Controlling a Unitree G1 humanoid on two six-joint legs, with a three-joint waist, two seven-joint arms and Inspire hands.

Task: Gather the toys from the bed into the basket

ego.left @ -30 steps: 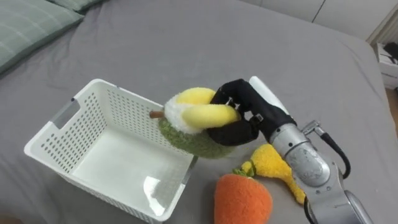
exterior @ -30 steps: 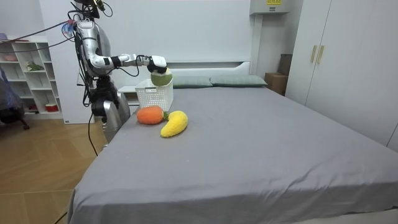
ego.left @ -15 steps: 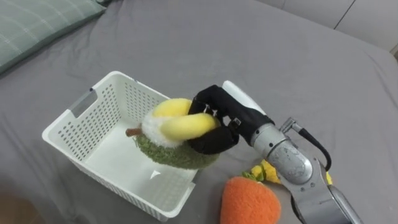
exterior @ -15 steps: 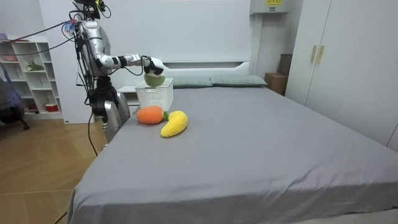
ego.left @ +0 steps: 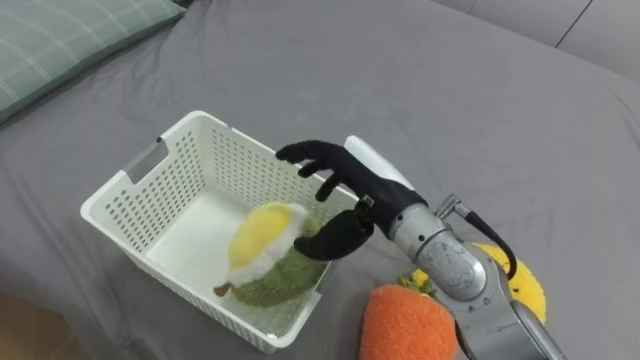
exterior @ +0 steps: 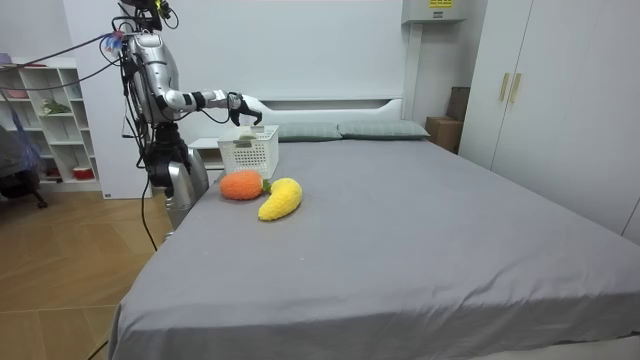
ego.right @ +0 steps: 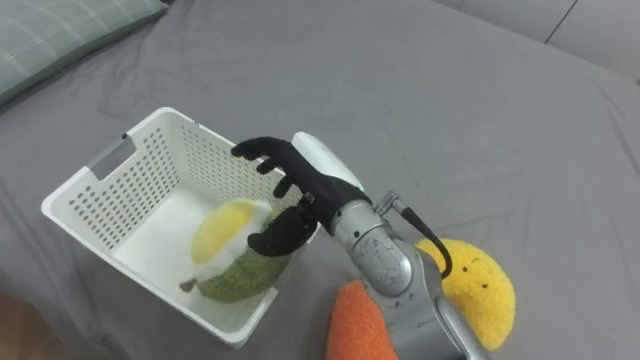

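Right hand (ego.left: pixel 352 188): fingers spread, gripping nothing, poised over the white basket (ego.left: pixel 140 185) at its right wall; thumb seems to brush the toy, hard to tell.
Green-and-yellow plush (ego.left: pixel 262 262): just released, dropping into the basket; one toy almost collected.
Orange plush (ego.left: pixel 405 325), yellow plush (ego.left: pixel 525 290): on the grey bed (ego.left: pixel 420 80) beside the basket, not yet collected.
Basket placement: close to the toys, likely to keep reaches short.

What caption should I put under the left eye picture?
Robot's open right hand above a white basket as a green-and-yellow plush toy drops in, an orange plush toy beside it on the grey bed.
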